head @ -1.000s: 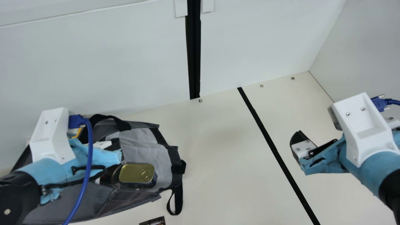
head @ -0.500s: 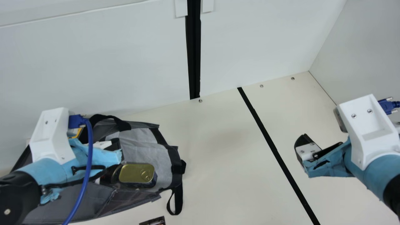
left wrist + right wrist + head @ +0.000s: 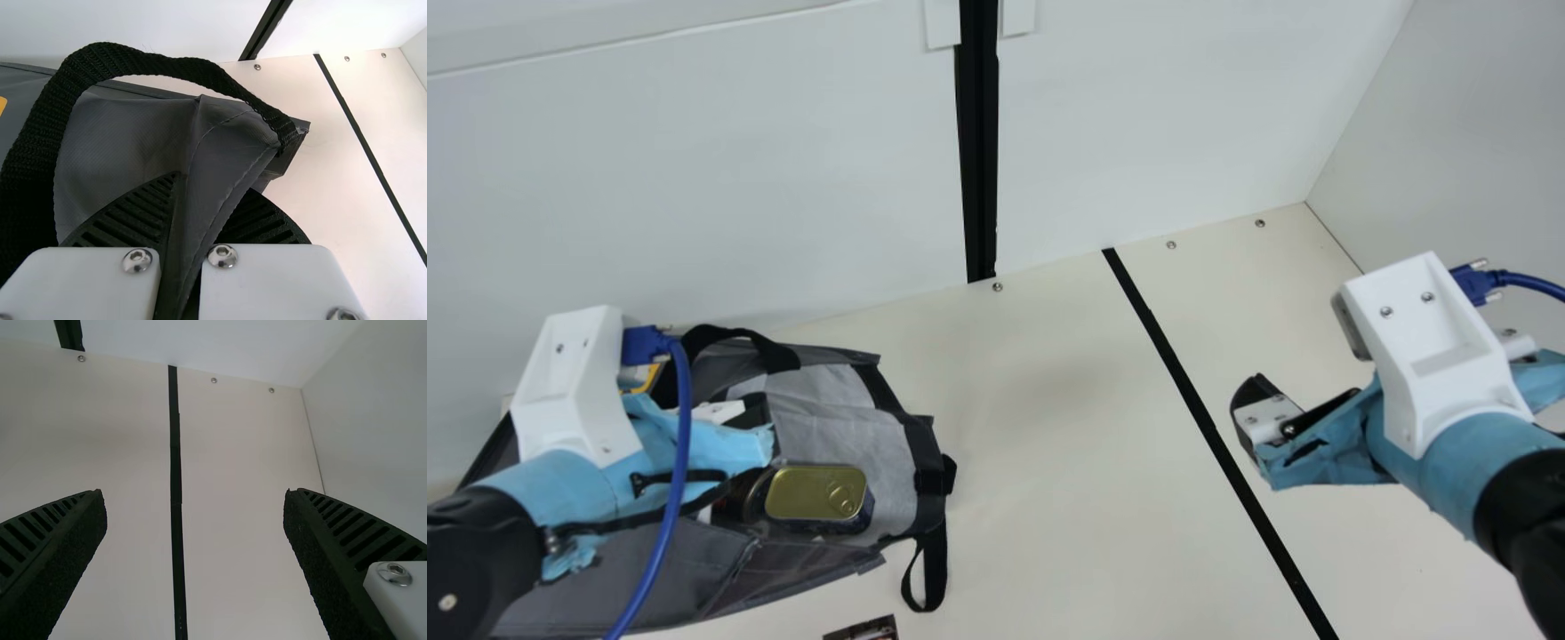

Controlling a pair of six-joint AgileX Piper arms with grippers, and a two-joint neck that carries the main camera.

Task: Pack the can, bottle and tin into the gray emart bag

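Your left gripper (image 3: 758,416) is closed on a fold of the gray emart bag (image 3: 836,444); in its wrist view, the fabric runs between the two ribbed fingers. At the near edge of the cream table (image 3: 1085,462), the corner of a dark printed item (image 3: 863,629) pokes into sight, too little of it to identify. Just beyond, a black handle loop (image 3: 931,569) hangs off the bag's right side onto the table. You have the tin (image 3: 815,493) inside the bag, its gold ring-pull face up, and a dark rounded object (image 3: 754,500) close beside it, partly hidden by your left arm. Well apart, over the table's right side, your right gripper (image 3: 1267,416) is spread wide with nothing between its fingers. Farther back, a second black strap (image 3: 734,336) arches over the bag. White walls (image 3: 1156,124) close off the back.
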